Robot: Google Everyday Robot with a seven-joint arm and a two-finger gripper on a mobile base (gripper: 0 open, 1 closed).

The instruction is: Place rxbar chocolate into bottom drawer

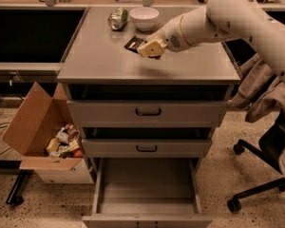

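Observation:
The rxbar chocolate [132, 43] is a flat black bar held in my gripper above the grey cabinet top, towards the back, with its right part hidden by my gripper. My gripper [149, 48] is right at the bar, reaching in from the right, low over the cabinet top. The bottom drawer [147, 216] is pulled out below, and its plain grey inside shows nothing in it.
A green can [118, 19] lies on its side and a white bowl [144, 17] stands at the back of the cabinet top [95, 56]. Two shallower drawers with black handles [148, 112] sit slightly open. A cardboard box of wrappers [38, 127] stands at the left, an office chair [261, 175] at the right.

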